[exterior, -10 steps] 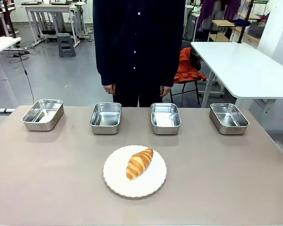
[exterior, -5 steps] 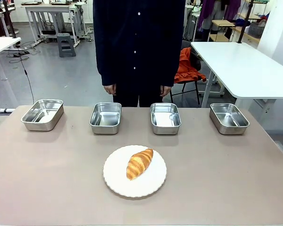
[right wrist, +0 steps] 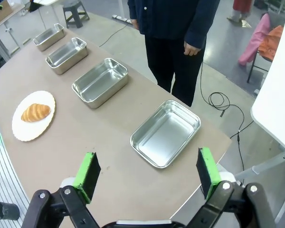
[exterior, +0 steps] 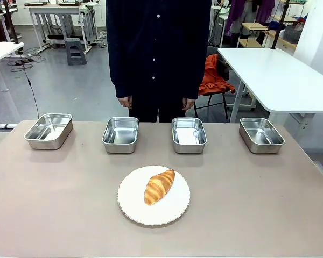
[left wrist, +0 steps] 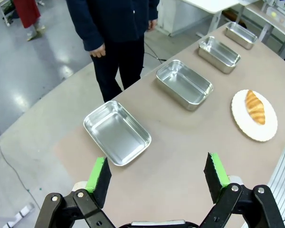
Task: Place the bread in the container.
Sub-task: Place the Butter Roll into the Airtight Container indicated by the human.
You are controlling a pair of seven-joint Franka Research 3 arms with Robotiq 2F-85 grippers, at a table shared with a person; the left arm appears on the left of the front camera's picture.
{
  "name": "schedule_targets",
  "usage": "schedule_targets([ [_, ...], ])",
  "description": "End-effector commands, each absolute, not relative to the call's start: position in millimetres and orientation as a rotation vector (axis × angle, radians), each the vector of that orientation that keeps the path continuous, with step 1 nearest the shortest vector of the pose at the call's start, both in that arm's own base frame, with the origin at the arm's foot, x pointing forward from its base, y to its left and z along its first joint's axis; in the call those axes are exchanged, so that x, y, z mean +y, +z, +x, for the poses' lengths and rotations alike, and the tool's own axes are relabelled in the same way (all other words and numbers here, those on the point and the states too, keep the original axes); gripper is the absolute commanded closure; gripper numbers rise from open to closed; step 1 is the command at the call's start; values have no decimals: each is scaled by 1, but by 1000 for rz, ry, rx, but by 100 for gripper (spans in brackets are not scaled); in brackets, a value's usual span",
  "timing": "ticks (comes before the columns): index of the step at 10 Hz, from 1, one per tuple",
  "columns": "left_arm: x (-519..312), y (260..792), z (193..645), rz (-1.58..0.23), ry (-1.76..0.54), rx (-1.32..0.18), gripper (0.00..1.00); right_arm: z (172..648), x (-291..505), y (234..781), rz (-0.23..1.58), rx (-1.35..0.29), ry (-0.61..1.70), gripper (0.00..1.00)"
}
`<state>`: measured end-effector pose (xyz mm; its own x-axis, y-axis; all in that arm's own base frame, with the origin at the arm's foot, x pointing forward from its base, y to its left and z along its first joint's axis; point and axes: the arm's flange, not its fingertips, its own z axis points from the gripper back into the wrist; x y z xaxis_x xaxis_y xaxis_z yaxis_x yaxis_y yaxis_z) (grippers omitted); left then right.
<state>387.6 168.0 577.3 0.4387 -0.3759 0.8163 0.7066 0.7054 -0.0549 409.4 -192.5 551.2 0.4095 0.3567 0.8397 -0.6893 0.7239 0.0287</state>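
The bread [exterior: 159, 186], a golden-brown croissant, lies on a round white plate [exterior: 137, 207] in the middle of the table; it also shows as the bread [left wrist: 255, 107] and the bread [right wrist: 35, 112] in the wrist views. Several steel containers stand in a row along the far edge, which one is the container I cannot tell: container [exterior: 48, 130], container [exterior: 120, 134], container [exterior: 188, 135]. My left gripper [left wrist: 156, 175] hangs open high up, short of the leftmost pan [left wrist: 117, 132]. My right gripper [right wrist: 146, 175] hangs open high up, short of the rightmost pan [right wrist: 166, 133]. Both hold nothing.
A person in a dark buttoned top [exterior: 158, 48] stands at the far side, hands [exterior: 125, 101] down at the table edge. A fourth pan [exterior: 261, 135] sits far right. Bare tabletop [exterior: 54, 199] surrounds the plate. A white table [exterior: 280, 75] stands behind.
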Motion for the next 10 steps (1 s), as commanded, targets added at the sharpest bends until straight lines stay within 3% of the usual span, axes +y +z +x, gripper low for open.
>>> schedule_targets([
  [1, 172, 579, 386, -432, -697, -889, 0, 409, -192, 552, 409, -946, 681, 0],
  [10, 172, 579, 386, -432, -697, -889, 0, 409, -192, 552, 409, -946, 681, 0],
])
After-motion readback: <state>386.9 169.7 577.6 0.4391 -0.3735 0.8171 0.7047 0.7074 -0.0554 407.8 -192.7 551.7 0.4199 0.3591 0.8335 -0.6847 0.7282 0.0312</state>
